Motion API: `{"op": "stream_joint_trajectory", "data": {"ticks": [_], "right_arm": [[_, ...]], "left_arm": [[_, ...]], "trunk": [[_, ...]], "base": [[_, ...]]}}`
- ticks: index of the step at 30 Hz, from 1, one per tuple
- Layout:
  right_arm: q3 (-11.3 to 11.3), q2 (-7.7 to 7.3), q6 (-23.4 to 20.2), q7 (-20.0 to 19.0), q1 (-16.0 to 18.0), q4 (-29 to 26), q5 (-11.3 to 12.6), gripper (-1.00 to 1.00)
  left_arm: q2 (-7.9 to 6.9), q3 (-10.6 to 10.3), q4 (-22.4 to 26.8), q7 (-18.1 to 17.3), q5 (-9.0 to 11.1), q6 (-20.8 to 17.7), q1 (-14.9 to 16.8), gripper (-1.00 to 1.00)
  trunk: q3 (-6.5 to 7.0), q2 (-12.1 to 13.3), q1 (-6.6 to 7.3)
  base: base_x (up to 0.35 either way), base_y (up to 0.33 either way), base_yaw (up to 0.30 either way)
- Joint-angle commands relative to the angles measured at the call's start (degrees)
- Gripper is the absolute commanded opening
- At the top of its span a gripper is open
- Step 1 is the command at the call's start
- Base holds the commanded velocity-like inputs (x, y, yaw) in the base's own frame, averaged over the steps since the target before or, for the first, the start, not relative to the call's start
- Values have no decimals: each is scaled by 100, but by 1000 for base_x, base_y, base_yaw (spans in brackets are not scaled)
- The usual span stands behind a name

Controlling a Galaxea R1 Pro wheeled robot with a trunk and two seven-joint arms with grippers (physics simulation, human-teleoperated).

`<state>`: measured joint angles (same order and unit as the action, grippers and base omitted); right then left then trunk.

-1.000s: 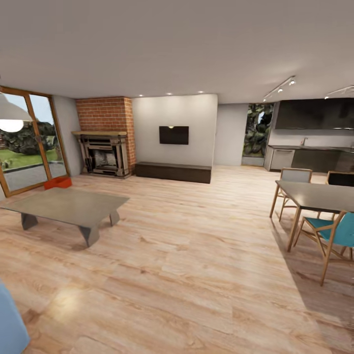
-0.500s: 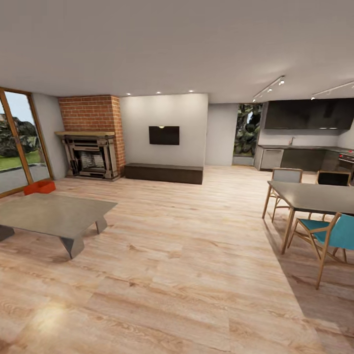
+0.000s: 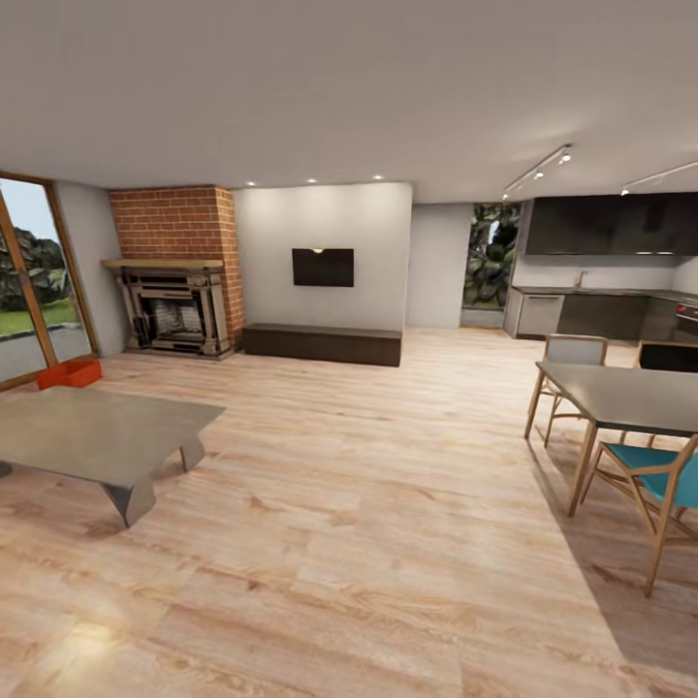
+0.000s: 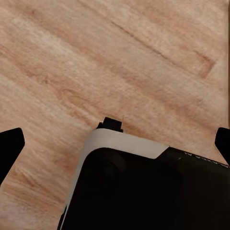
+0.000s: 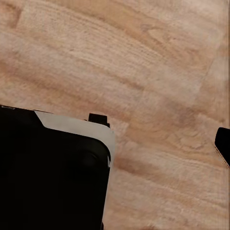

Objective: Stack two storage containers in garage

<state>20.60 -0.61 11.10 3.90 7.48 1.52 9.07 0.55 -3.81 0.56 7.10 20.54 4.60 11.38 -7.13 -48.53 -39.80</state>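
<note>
In the living room, one orange-red storage container (image 3: 70,372) sits on the wood-plank floor at the far left, by the glass doors (image 3: 29,281) and behind the low coffee table. I see only this one container. In the left wrist view my left gripper (image 4: 116,143) is open, its black fingertips (image 4: 9,147) wide apart over bare planks, holding nothing. In the right wrist view one dark fingertip (image 5: 223,143) of my right gripper (image 5: 115,143) shows at the frame's edge, spread wide, with nothing in it. The garage is out of view.
A grey coffee table (image 3: 97,431) stands at left. At right are a dining table (image 3: 630,393) and a teal chair (image 3: 659,480). A brick fireplace (image 3: 174,305) and a dark low bench (image 3: 323,342) line the far wall. Open plank floor (image 3: 368,504) lies ahead.
The whole head view has shifted: the camera turned right, so the container and coffee table slid left and the lamp and blue corner left the picture. Nothing itself moved.
</note>
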Motion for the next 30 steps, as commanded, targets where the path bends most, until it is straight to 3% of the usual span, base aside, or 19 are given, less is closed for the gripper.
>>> {"op": "stream_joint_trajectory", "data": {"ticks": [1,30], "right_arm": [[49,4,33,4,7,16,57,100],[41,8,34,32,7,16,71,100]], "left_arm": [[0,-41,-3,19,40,13,4,100],[-6,-50,-5,2,24,-3,4,100]], "trunk": [[-9,-5,-4],[-9,-5,-4]], "base": [[322,0,0],[322,0,0]]}}
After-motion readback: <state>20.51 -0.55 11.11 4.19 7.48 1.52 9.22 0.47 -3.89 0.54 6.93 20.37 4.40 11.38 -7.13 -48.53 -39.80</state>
